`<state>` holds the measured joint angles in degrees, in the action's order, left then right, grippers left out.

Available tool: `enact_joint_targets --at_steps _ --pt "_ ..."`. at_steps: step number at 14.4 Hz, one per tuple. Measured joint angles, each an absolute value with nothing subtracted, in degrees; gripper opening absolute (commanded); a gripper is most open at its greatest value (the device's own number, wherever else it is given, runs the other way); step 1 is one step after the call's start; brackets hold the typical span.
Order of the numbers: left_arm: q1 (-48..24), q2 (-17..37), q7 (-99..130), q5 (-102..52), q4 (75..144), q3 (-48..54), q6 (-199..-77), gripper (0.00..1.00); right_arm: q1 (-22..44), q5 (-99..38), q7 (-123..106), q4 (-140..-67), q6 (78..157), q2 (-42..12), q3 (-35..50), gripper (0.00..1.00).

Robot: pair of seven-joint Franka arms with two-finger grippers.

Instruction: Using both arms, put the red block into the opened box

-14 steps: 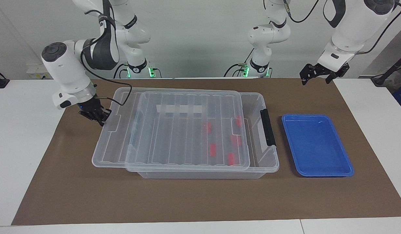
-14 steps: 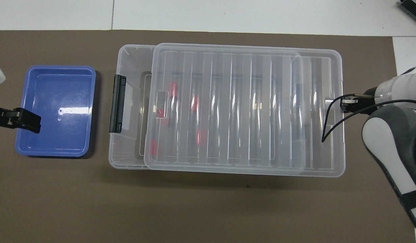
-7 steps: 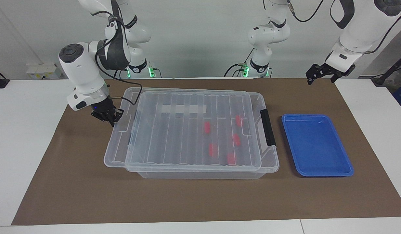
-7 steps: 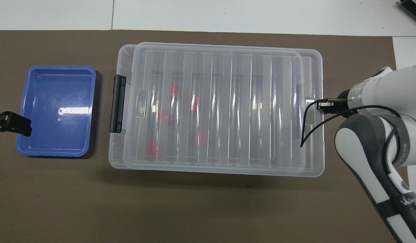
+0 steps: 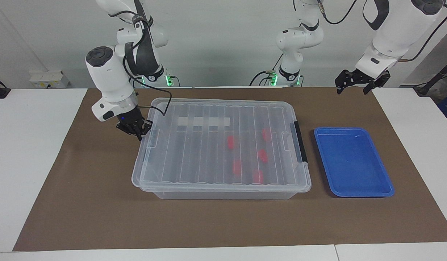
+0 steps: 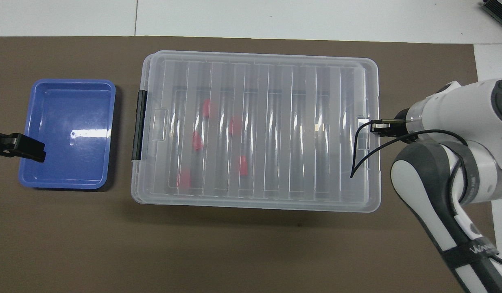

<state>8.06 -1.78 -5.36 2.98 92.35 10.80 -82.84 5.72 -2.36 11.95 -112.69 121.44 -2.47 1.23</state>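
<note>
Clear plastic storage box [image 5: 223, 188] lies lengthwise along the bench, ribbed lid [image 5: 216, 145] covering it, five small red blocks [image 5: 230, 142] inside toward the left arm's end. Right gripper [image 5: 136, 131], fingers clenched, sits at the lid's end tab; left gripper [image 5: 355, 82], fingers released, waits near the blue tray [image 5: 354, 192].

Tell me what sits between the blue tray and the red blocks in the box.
The box's black end latch and clear end wall. The overhead view shows it, with bare brown mat beside the blue tray; the red blocks lie under the lid.

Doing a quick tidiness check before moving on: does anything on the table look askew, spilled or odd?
Only the lid stands out. The ribbed clear lid sits slightly off-centre on the clear plastic box, five red blocks lie inside, and the blue tray is bare.
</note>
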Motion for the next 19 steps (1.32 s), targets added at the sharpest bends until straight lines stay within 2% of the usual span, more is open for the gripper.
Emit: enact_joint_targets --at_steps 10,11,12,13,16,19 --pt "7.97 -1.78 -5.36 2.98 92.45 10.57 -83.19 1.00 4.46 -2.40 12.22 -112.61 119.75 -0.34 0.31 0.01" --pt "7.92 -1.79 -5.36 2.98 92.52 10.62 -83.21 1.00 3.44 -2.40 12.33 -112.53 118.49 0.35 0.20 0.32" --pt "7.87 -1.80 -5.36 2.98 92.63 10.67 -83.24 1.00 2.32 -2.40 12.43 -112.25 117.11 1.05 0.11 0.87" --pt "7.83 -1.80 -5.36 2.98 92.72 10.71 -83.25 1.00 1.05 -2.39 12.55 -111.69 115.61 1.74 0.04 1.00" --pt "7.81 -1.89 -5.36 2.98 92.97 10.71 -83.25 1.00 -2.38 -2.20 12.57 -108.85 111.78 2.82 -0.14 1.00" --pt "7.81 -2.20 -5.36 2.98 93.38 10.71 -83.28 1.00 -4.05 0.65 12.57 -102.83 106.97 2.24 -0.17 1.00"
